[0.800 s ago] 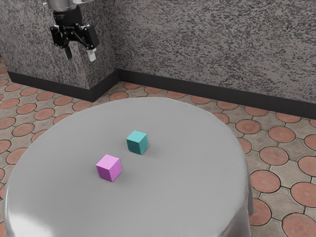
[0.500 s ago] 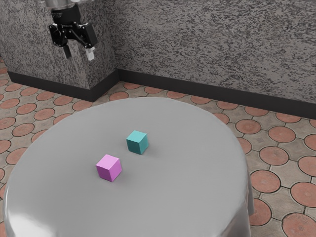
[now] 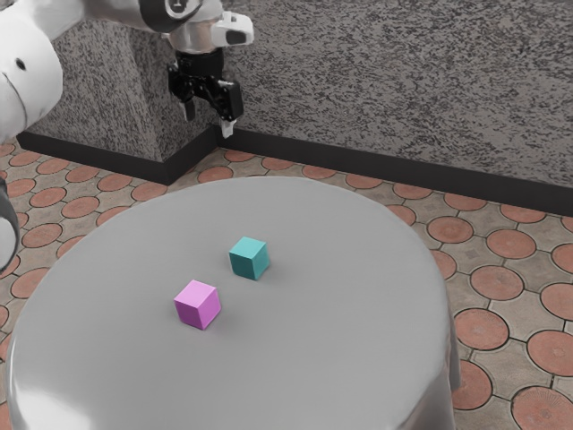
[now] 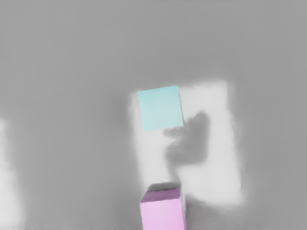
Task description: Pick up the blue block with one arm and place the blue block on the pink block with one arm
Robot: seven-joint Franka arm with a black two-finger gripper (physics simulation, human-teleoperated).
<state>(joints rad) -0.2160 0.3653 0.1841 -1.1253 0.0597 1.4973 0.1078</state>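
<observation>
Arm: the white arm (image 3: 27, 63) comes in from the exterior view's upper left and reaches toward its right.
Tool: the tool (image 3: 208, 118) hangs in the air well above the bench, fingers pointing down. The two fingers stand apart with nothing between them, so it is open and empty. In the exterior view it sits between 11 and 12 o'clock from the blue block.
Pink block: the pink block (image 3: 197, 304) rests flat on the bench, between 7 and 8 o'clock from the blue block in the exterior view. It is near the blue block but not touching it. The wrist view shows it (image 4: 163, 211) with a gap to the blue block.
Blue block: the blue block (image 3: 249, 258), teal in shade, sits upright on the bench near its middle, untouched. The wrist view shows its top face (image 4: 160, 108), with a dark shadow (image 4: 189, 141) just beside it.
Bench: the bench (image 3: 340, 340) is round and grey.
Wall: a speckled grey wall (image 3: 403, 81) stands behind.
Floor: the floor (image 3: 510, 269) has reddish round tiles.
</observation>
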